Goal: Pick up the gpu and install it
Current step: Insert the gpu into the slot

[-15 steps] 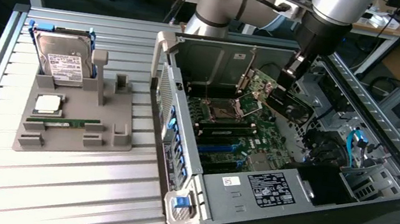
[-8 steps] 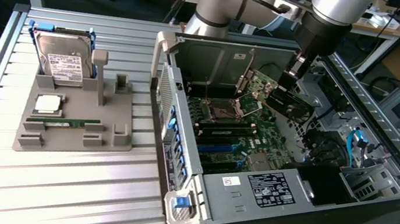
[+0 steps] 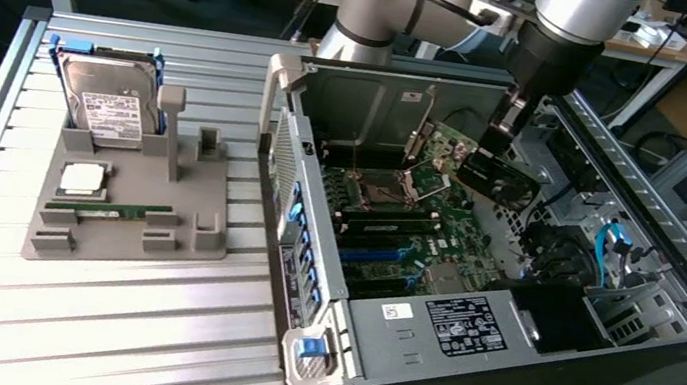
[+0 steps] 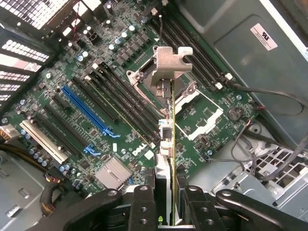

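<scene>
Robot's gripper (image 3: 502,142) clamps the gpu (image 3: 503,182) by its upper edge, holding the card upright inside the open computer case (image 3: 307,162) above the motherboard (image 3: 401,216) centre, evidently so its connector edge faces the slots.

The exterior view is looking down from above across the slatted table (image 3: 98,310) into the open computer case (image 3: 390,103). The wrist view is looking closely past the gripper (image 4: 169,192) and gpu (image 4: 168,65) onto the motherboard (image 4: 126,144), shared by both.
</scene>
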Robot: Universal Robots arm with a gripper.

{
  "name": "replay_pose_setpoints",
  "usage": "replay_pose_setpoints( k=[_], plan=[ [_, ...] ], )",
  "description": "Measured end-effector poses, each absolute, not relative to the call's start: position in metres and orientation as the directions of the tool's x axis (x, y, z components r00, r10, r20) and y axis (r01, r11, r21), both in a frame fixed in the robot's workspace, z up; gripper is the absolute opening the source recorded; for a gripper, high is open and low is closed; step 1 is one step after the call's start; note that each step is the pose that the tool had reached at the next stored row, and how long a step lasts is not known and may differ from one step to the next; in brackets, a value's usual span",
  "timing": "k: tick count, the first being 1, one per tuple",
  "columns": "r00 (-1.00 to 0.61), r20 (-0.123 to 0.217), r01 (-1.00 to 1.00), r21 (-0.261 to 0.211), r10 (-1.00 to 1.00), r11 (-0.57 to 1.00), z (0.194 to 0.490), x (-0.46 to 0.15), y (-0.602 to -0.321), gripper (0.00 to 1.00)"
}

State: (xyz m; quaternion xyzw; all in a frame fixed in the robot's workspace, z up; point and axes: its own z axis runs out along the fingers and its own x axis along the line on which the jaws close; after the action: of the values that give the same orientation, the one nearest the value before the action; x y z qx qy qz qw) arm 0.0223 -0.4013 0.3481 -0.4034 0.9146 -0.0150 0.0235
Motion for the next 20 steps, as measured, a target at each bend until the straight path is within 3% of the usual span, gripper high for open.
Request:
replay_pose_setpoints(
  k=[20],
  plan=[
    [-0.558, -0.031, -0.828, -0.046, -0.829, 0.559, 0.3473, 0.0223, -0.4014, 0.27]
  ],
)
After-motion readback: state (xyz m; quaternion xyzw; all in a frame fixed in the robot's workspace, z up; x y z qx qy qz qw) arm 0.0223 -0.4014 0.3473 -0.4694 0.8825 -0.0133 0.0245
